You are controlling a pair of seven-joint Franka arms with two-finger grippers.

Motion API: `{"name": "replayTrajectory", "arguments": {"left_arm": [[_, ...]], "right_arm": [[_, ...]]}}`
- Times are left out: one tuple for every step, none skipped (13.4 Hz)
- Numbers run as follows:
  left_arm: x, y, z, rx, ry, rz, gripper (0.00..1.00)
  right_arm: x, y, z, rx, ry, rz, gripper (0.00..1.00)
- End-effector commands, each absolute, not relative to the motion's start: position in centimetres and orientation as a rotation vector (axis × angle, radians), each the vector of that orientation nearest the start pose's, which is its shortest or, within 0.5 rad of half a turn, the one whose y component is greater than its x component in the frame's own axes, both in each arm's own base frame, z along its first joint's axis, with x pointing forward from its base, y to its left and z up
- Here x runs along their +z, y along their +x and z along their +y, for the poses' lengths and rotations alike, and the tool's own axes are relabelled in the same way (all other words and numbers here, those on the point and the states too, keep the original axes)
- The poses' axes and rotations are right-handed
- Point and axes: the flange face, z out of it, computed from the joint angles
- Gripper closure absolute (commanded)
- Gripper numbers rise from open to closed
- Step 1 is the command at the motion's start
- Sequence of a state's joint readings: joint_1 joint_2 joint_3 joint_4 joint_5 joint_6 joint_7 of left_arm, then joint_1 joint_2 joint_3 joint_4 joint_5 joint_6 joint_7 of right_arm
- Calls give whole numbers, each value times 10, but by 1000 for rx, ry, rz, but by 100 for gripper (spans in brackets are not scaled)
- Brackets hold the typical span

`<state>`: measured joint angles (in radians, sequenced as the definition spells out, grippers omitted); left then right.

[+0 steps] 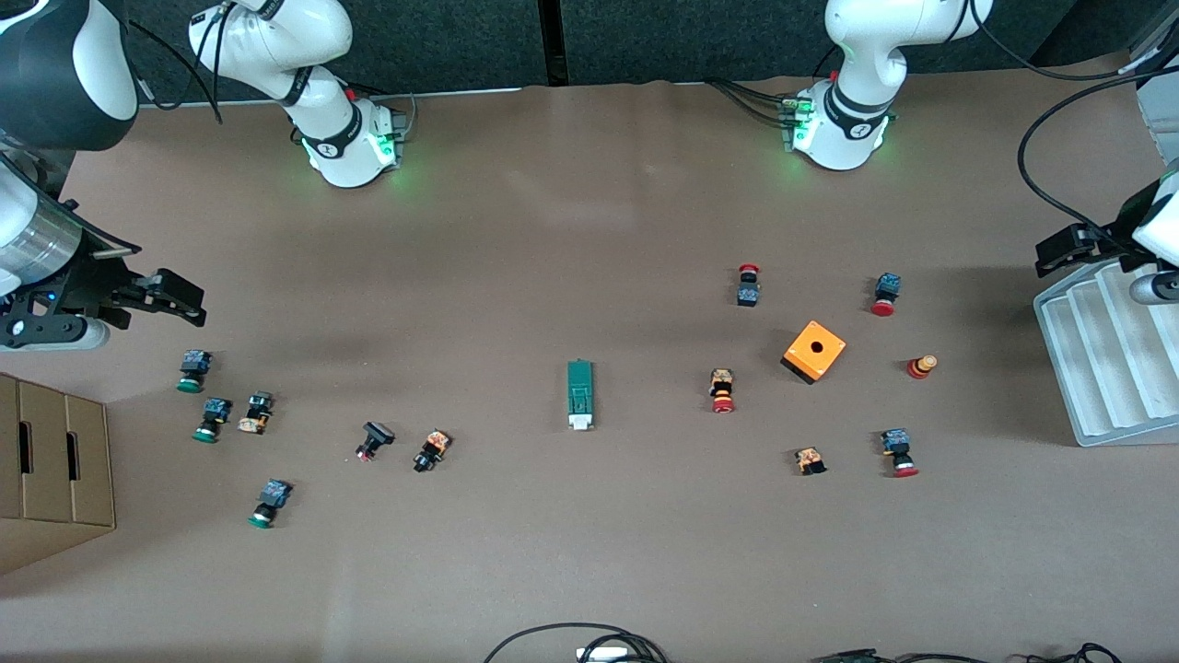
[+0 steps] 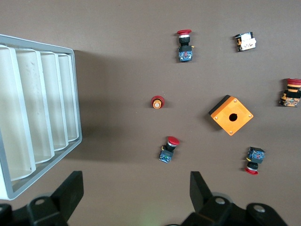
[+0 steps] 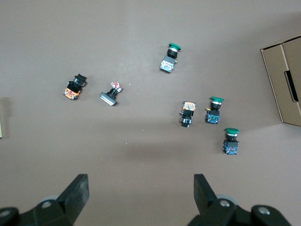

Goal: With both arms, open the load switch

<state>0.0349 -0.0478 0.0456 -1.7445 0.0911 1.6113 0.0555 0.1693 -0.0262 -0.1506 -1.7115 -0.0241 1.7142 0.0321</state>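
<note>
Brown surface, wide and scattered with small parts. Both arms wait high at its ends, neither near the work.

Right gripper hovers over the right arm's end of the surface, above the green push buttons; jaws spread wide, nothing between them. Left gripper hangs over the white compartment tray at the left arm's end; its wrist view shows jaws spread, empty.

Cardboard box sits at the right arm's end. Orange cube box lies toward the left arm's end, red push buttons around it.

Load switch lies about mid-surface, well apart from both grippers, flat, long axis running toward the front camera, white piece at the nearer end. Nothing touches it.

Step in hand, as I judge it: the approach. To do it well, bring both grippers in over the switch from their own ends, one to pin the green body across its narrow width, the other to work the white end. Descend squarely; a slim loose block will likely skid or twist if nudged off-centre.
</note>
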Motion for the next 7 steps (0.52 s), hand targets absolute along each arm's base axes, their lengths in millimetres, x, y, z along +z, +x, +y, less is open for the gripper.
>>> {"name": "replayTrajectory", "arguments": {"left_arm": [[582, 531, 50, 137, -3059, -41, 0], [581, 531, 50, 139, -3057, -41, 0], [581, 531, 50, 141, -3059, -41, 0], [581, 531, 50, 139, -3059, -41, 0], [581, 531, 50, 139, -3057, -41, 0], [582, 531, 50, 139, -3058, -43, 0], [582, 531, 50, 139, -3059, -43, 0]], "right_arm": [[588, 557, 6, -63, -3156, 18, 0], [588, 557, 5, -61, -3156, 20, 0], [588, 557, 4, -61, -3156, 20, 0], [588, 557, 4, -61, -3156, 20, 0], [588, 557, 5, -61, -3156, 18, 0], [588, 557, 5, -61, -3156, 18, 0], [588, 557, 5, -61, -3156, 18, 0]]}}
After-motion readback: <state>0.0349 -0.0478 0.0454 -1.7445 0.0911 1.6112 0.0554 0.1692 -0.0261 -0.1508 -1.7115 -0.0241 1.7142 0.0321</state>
